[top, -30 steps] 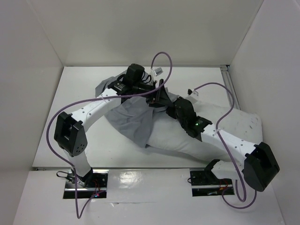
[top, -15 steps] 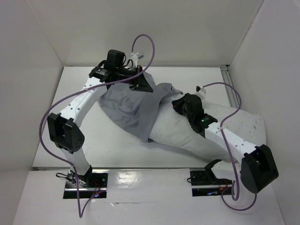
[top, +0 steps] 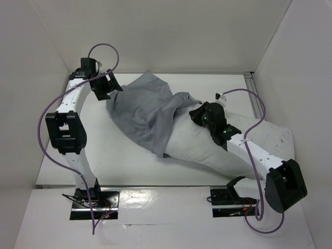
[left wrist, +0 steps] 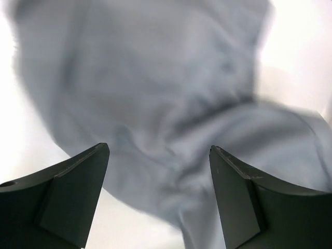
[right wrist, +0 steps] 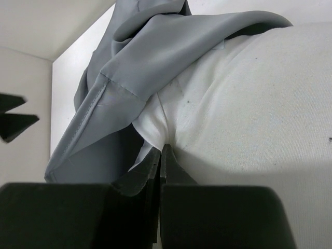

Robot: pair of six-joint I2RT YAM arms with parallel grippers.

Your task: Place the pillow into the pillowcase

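The grey pillowcase (top: 142, 111) lies wrinkled at the back middle of the table, draped over the left end of the white pillow (top: 207, 148). The pillow stretches to the right under my right arm. My right gripper (top: 194, 115) is shut on a pinch of the pillow's fabric just at the pillowcase's edge. The right wrist view shows its jaws (right wrist: 162, 149) closed on the white pillow (right wrist: 259, 104), with the pillowcase (right wrist: 140, 62) folded over it. My left gripper (top: 113, 88) is open and empty beside the pillowcase's left edge. In the left wrist view the gripper (left wrist: 158, 148) faces the blurred pillowcase (left wrist: 155, 93).
White walls enclose the table (top: 119, 155) on the left, back and right. A metal rail (top: 252, 98) runs along the back right edge. Purple cables (top: 257, 106) loop above both arms. The left gripper's fingers (right wrist: 13, 116) show at the left of the right wrist view.
My left gripper has swung from beside the right gripper to the back left and now stands open. The pillowcase has flattened out. The right gripper has stayed shut on the pillow.
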